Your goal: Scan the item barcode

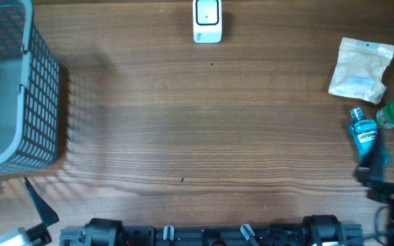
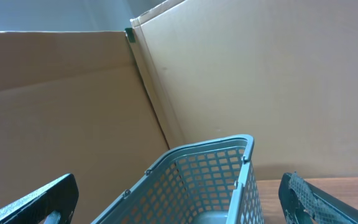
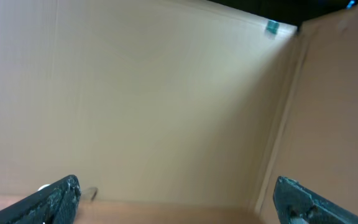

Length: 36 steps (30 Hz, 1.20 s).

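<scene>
A grey basket (image 1: 26, 102) stands at the left edge of the bench (image 1: 204, 137). The left hand (image 2: 176, 208), lower left, is wide and empty. The scanner (image 1: 207, 20) is at top centre. The white packet (image 1: 361, 68) and blue bottle (image 1: 368, 137) lie at the right. The right hand (image 3: 179, 202) is wide, empty.

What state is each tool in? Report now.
Left tool: open, holding nothing.
Right tool: open, holding nothing.

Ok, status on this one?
Left gripper open, right gripper open, both empty. Bottle and packet at right, ungripped. Scanner at far edge, nothing between.
</scene>
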Each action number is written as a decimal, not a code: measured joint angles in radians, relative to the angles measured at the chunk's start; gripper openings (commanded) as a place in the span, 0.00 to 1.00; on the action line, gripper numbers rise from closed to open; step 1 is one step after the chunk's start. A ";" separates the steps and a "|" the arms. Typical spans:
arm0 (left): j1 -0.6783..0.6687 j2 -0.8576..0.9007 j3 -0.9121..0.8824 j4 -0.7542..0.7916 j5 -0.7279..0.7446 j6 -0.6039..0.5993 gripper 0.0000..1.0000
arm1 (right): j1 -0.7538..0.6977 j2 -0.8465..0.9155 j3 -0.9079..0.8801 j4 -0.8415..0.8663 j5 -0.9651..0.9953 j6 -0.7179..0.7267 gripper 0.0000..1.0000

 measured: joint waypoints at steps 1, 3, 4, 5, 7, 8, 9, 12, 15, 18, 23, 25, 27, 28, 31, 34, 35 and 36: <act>0.000 0.000 0.000 -0.002 0.000 0.000 1.00 | -0.009 -0.044 -0.073 0.023 -0.021 0.006 1.00; 0.000 0.000 0.000 0.000 0.000 0.000 1.00 | -0.010 -0.148 -0.182 0.020 -0.054 0.020 1.00; 0.000 0.000 -0.001 -0.001 0.000 0.000 1.00 | -0.010 -0.214 -0.225 -0.012 -0.065 0.023 1.00; 0.000 0.000 0.000 -0.001 0.000 0.000 1.00 | -0.008 -0.239 -0.242 -0.027 -0.069 0.023 1.00; 0.000 0.000 0.000 -0.018 0.000 0.000 1.00 | 0.018 -0.257 -0.274 -0.031 -0.093 0.023 1.00; 0.000 0.000 -0.001 -0.034 0.000 0.000 1.00 | 0.023 -0.257 -0.278 -0.032 -0.106 0.023 1.00; 0.000 0.000 0.000 -0.050 0.000 0.000 1.00 | 0.049 -0.257 -0.304 -0.041 -0.113 0.018 1.00; -0.022 0.000 -0.001 -0.150 -0.002 0.000 1.00 | 0.061 -0.257 -0.326 -0.101 -0.112 -0.036 1.00; -0.049 0.000 -0.002 -0.194 -0.007 0.000 1.00 | 0.061 -0.257 -0.327 -0.121 -0.101 -0.056 1.00; -0.057 0.000 -0.002 -0.184 0.015 -0.003 1.00 | 0.061 -0.257 -0.336 -0.082 -0.124 -0.056 1.00; -0.058 0.000 -0.013 -0.052 0.172 -0.126 1.00 | 0.061 -0.257 -0.445 0.217 -0.241 0.010 1.00; -0.059 0.000 -0.031 0.014 0.212 -0.205 1.00 | 0.061 -0.256 -0.516 0.333 -0.257 0.110 1.00; -0.063 -0.001 -0.086 0.074 0.258 -0.291 1.00 | 0.062 -0.249 -0.589 0.443 -0.266 0.243 1.00; -0.064 -0.001 -0.127 0.113 0.277 -0.330 1.00 | 0.062 -0.243 -0.616 0.473 -0.266 0.293 1.00; -0.064 -0.001 -0.291 0.311 0.306 -0.447 1.00 | 0.062 -0.212 -0.708 0.528 -0.265 0.386 1.00; -0.064 0.000 -0.429 0.463 0.317 -0.503 1.00 | 0.062 -0.176 -0.818 0.628 -0.264 0.425 1.00; -0.064 0.000 -0.475 0.505 0.320 -0.520 1.00 | 0.062 -0.164 -0.872 0.703 -0.264 0.437 1.00; -0.064 -0.001 -0.533 0.547 0.323 -0.535 1.00 | 0.062 -0.158 -0.911 0.766 -0.262 0.443 1.00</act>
